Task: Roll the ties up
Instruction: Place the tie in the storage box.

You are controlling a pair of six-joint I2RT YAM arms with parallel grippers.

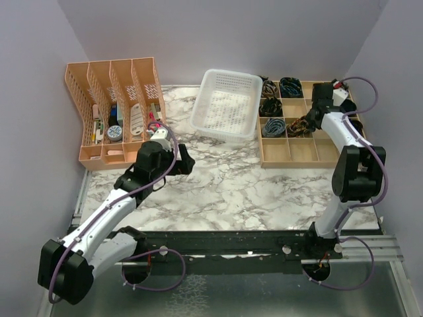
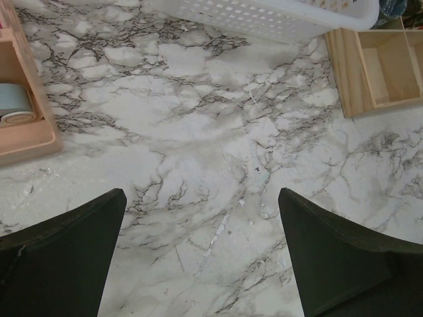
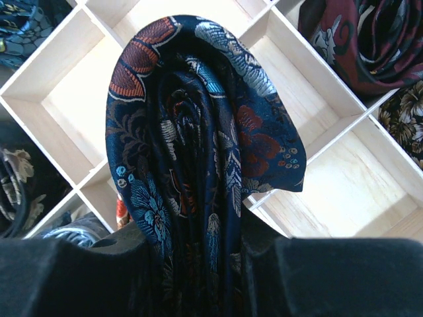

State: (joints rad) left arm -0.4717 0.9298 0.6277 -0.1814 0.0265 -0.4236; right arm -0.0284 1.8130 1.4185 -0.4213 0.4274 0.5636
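Right wrist view: the right gripper (image 3: 198,254) is pinched partway shut on a rolled tie (image 3: 198,145), navy with red and blue flowers. It hangs above the wooden divider tray (image 3: 73,99) and hides the cell beneath, while other rolled ties (image 3: 360,39) fill neighbouring cells. The left gripper (image 2: 201,251) hangs wide open and empty-handed over the marble table (image 2: 198,119), near the white basket (image 1: 226,105).

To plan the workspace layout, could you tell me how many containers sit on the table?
3: orange file rack rear left, white basket rear centre, wooden divided tray rear right. None seems hidden.
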